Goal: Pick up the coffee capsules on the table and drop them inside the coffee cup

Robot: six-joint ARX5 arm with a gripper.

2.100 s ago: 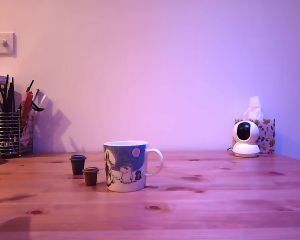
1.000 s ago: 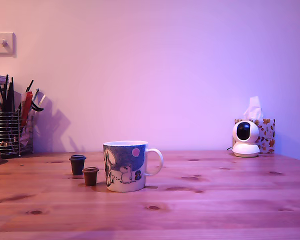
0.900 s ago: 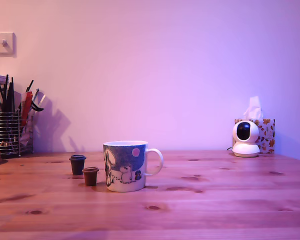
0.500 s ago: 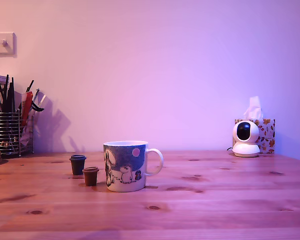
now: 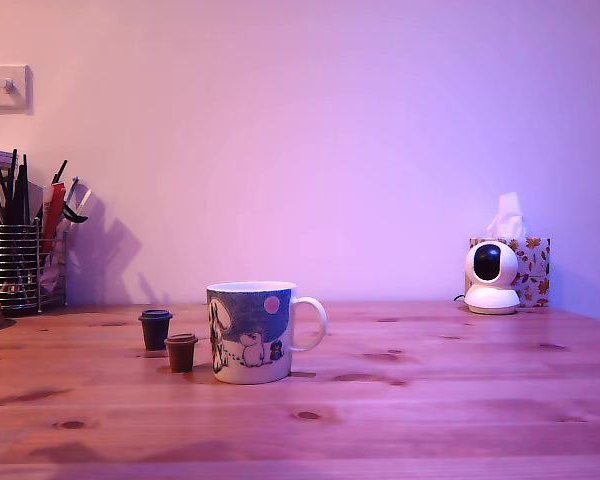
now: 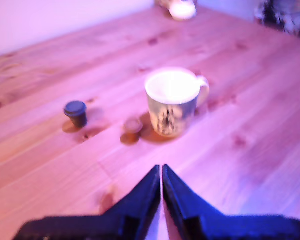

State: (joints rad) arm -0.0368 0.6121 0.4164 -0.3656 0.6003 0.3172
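On the table (image 5: pixel 430 410), two capsules (image 5: pixel 155 328) (image 5: pixel 181 352) stood just beside the cup (image 5: pixel 250 332), on the exterior view's left; the pen holder (image 5: pixel 15 268) stood at the far left edge.

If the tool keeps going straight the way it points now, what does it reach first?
Probably the white ceramic mug, which sits nearly on the line from the shut tool, close beside the small brown coffee capsule. Bare wooden table lies between them. The wrist view is blurred, so depth is uncertain.

Fresh shadow on table (image 5: pixel 130 452) front edge
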